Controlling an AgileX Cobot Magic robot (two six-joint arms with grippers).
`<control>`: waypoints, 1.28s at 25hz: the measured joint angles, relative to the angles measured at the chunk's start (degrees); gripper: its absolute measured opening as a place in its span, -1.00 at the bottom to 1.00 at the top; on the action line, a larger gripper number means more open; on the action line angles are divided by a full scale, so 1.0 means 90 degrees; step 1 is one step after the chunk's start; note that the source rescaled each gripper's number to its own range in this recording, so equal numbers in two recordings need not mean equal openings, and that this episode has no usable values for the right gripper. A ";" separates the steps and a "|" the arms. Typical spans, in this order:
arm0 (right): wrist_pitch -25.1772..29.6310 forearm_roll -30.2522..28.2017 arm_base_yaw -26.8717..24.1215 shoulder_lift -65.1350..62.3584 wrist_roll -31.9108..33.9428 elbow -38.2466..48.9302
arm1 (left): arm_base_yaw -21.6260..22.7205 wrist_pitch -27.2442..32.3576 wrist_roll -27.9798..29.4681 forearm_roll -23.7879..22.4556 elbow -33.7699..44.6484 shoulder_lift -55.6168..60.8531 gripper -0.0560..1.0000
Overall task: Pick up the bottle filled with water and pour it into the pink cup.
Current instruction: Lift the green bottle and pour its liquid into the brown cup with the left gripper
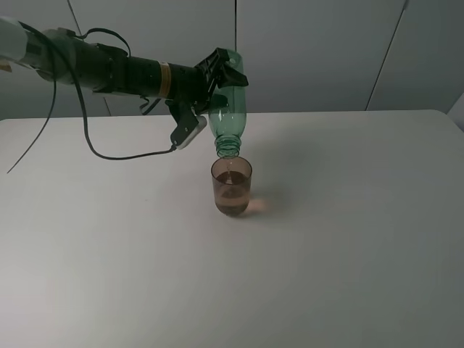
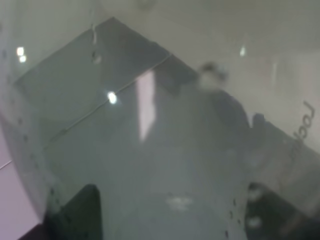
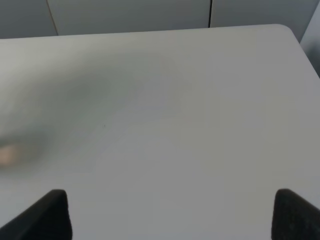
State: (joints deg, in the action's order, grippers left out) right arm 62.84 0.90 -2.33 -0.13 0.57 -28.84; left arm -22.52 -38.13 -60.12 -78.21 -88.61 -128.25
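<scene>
Bottle: tall, slim, transparent green plastic bottle [image 1: 230, 119]; upended, uncapped neck pointing down, mouth just above the tumbler's rim
Cup: small translucent brownish-pink plastic tumbler [image 1: 232, 187]; upright on the white table [image 1: 348, 232]; some liquid in its lower part
Left gripper [image 1: 221, 76]: clamped around the bottle near its base
Right gripper [image 3: 170, 215]: fingers spread wide above the table

Left wrist view is all blurred bottle [image 2: 165, 150] wall up close, and the left end effector [image 2: 175, 220] is just dark fingers cut by the frame edge. Only two finger stubs of the right end effector [image 3: 172, 217] show, also cropped. A pinkish smear [image 3: 7, 154] at the frame edge is too blurred to identify.
</scene>
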 joint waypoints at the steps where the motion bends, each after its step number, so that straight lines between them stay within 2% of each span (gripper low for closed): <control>1: 0.0000 0.0000 0.0000 0.0000 0.0000 0.0000 | -0.0012 -0.0022 -0.0075 0.0000 0.0000 0.0000 -0.86; 9: 0.0000 0.0000 0.0000 0.0000 0.0000 0.0000 | -0.0119 -0.0049 -0.0489 0.0097 0.0000 0.0038 -0.86; 21: 0.0000 0.0000 0.0000 0.0000 0.0000 0.0000 | -0.0189 -0.0036 -0.0642 0.0152 0.0000 0.0086 -0.86; 26: 0.0000 0.0000 0.0000 0.0000 0.0000 0.0000 | -0.0198 0.0021 -0.0122 0.0331 -0.0010 0.0187 -0.86; 32: 0.0000 0.0000 0.0000 0.0000 0.0000 0.0000 | -0.0116 0.0154 0.1164 0.0343 -0.0010 0.0187 -0.86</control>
State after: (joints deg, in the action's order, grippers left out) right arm 62.84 0.90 -2.33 -0.13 0.57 -28.84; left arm -23.56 -36.74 -49.64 -75.12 -88.70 -126.56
